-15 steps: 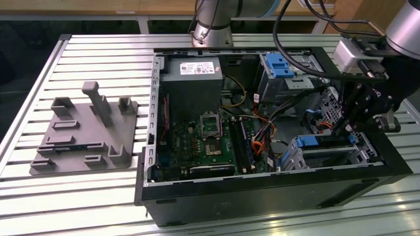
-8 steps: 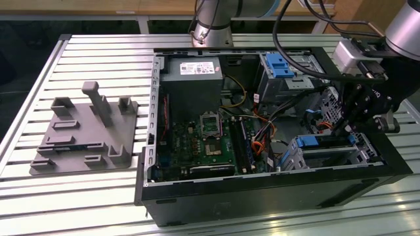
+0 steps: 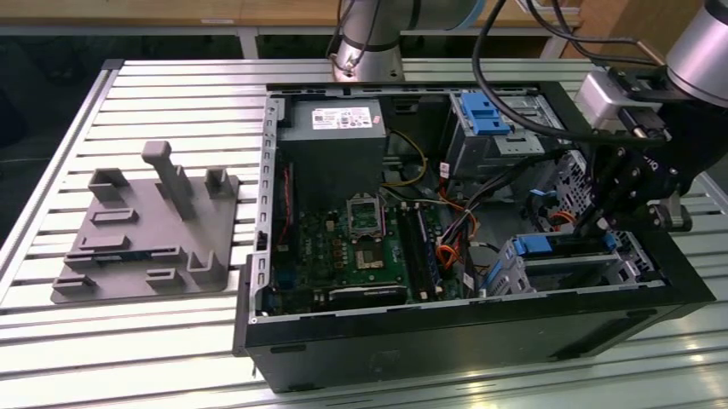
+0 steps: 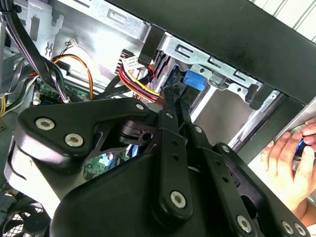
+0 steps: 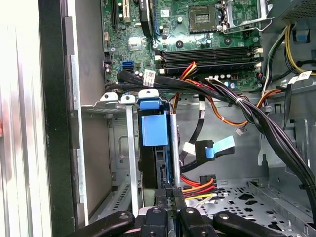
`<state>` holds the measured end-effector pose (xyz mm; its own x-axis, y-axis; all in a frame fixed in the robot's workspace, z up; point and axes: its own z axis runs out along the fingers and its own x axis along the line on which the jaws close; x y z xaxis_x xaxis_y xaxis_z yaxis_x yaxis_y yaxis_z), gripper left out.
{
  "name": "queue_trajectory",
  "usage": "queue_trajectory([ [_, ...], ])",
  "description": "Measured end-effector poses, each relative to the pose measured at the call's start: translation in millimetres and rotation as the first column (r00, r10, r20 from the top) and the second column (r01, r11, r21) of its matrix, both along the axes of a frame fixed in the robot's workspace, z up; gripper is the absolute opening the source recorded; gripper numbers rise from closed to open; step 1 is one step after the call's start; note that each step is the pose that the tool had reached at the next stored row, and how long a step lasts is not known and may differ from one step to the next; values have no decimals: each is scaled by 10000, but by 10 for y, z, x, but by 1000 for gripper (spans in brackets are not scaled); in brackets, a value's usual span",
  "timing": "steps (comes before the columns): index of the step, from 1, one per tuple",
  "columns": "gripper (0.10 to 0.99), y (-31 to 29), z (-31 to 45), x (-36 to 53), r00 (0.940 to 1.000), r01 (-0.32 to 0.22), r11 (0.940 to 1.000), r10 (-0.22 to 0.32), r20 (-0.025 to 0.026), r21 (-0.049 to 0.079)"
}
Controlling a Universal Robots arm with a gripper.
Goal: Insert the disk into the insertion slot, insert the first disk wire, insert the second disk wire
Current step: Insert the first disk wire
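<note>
The disk [image 5: 154,129], silver in a bright blue carrier, sits inside the insertion slot [image 5: 130,148], a low perforated silver cage at the case's near corner on the exterior view's right [image 3: 632,262]. My gripper [image 5: 168,190] hangs at the disk's rear edge, shut on the black plug of a red, yellow and orange disk wire [image 5: 198,185]. In the second wrist view the fingertips [image 4: 170,98] pinch that plug just short of the blue carrier [image 4: 193,80]. Another disk wire with a blue tab [image 5: 215,147] hangs loose beside the disk. The gripper [image 3: 594,223] reaches down into the case.
The open computer case [image 3: 455,336] lies on a slatted metal table [image 3: 136,341]. A taller cage with a blue latch [image 3: 482,114] and thick cable bundles [image 5: 256,116] crowd the arm's side. A grey fixture plate [image 3: 142,243] lies outside. A person's hand [image 4: 284,165] rests outside the case wall.
</note>
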<state>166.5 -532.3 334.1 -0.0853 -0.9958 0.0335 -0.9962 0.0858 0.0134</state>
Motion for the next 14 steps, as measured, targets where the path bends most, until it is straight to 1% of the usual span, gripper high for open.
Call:
queue_trajectory([
  [6,165,0,-10,1,10000,0,10000,0,-7,-2],
  [14,165,0,-5,2,10000,0,10000,0,-14,0],
])
